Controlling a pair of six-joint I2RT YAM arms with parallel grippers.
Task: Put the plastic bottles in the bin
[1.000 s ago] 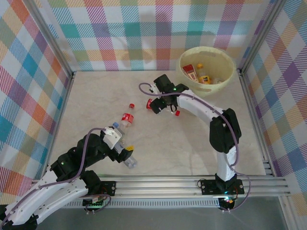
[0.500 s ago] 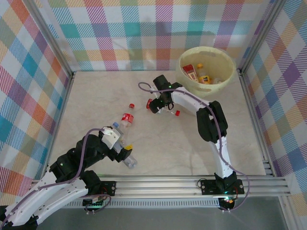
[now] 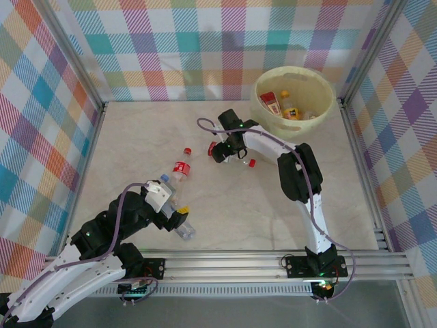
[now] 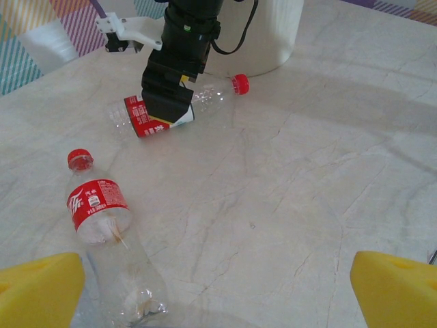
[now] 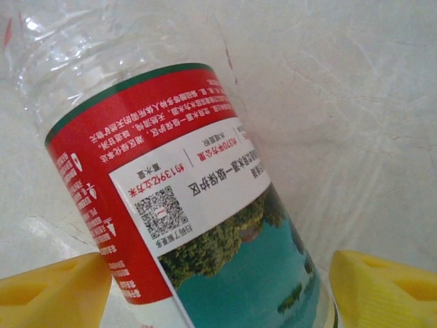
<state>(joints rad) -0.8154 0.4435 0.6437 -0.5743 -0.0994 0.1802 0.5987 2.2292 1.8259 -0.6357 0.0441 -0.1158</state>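
A few plastic bottles are already seen inside the bin in the far right corner; at least three are left lying on the bench. The right arm is stretched forward and bent down, the right pincer set astride a red-labelled bottle near the bin; whether its pads are pressed home cannot be told. The left pincer is held wide open and empty, a second bottle just ahead of it

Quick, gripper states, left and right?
Left gripper: open, empty.
Right gripper: jaws astride the red-label bottle; grip cannot be told.
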